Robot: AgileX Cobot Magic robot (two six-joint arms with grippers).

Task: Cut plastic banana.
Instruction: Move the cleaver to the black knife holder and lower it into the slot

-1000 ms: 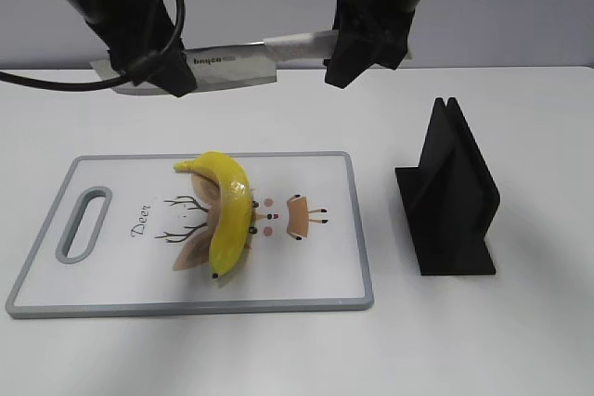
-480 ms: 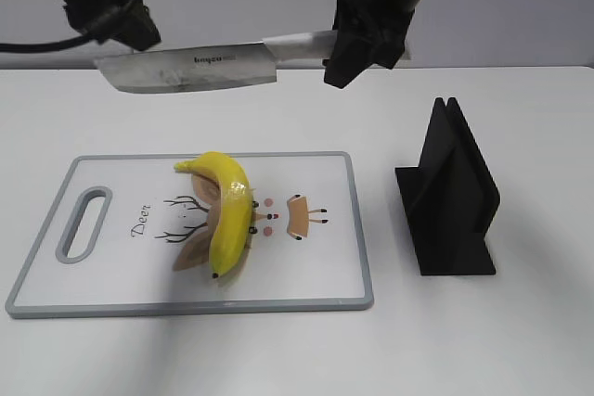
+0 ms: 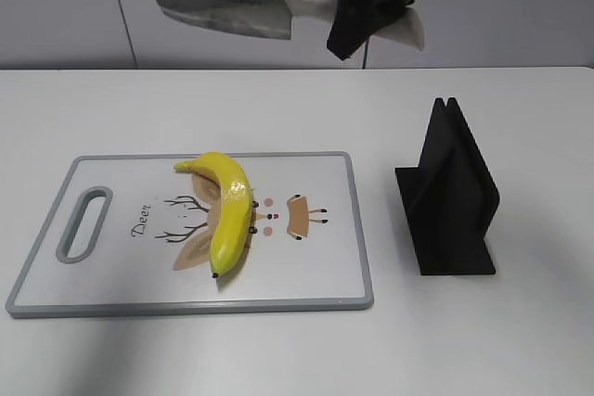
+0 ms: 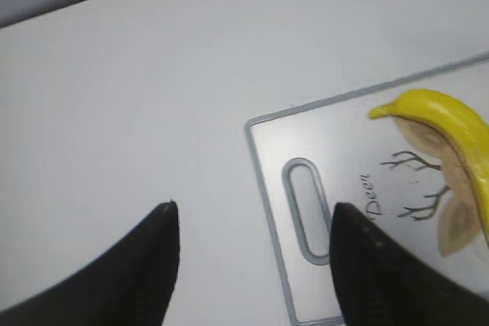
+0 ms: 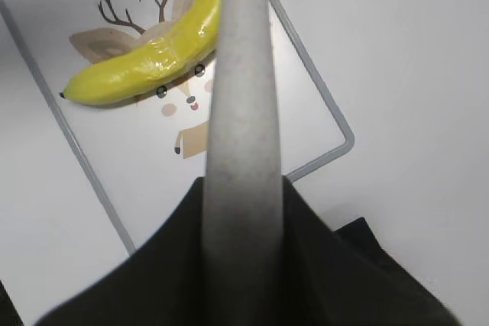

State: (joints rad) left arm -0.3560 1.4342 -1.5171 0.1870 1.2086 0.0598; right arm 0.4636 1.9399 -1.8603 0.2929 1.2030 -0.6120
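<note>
Right, in the exterior view I have one glossy bright-yellow curved plastic banana (image 3: 228,210) lying near the middle of the one white grey-rimmed cutting board with a deer print (image 3: 316,275). My right gripper (image 3: 357,20) is clamped on the pale handle of the single steel cleaver knife (image 3: 223,5), held high above the board's far edge. One black angled knife stand (image 3: 450,197) sits to the right of the board. I judge the banana light, hard and slick, likely to roll under the blade, so I would pin it near one end.

From the left wrist, my left gripper (image 4: 252,265) hangs with fingers apart and empty, above the table just off the board's handle-slot end; the banana's tip shows at the right.

From the right wrist, the knife's grey spine runs out from the closed fingers (image 5: 321,265), crossing over the banana on the board.
</note>
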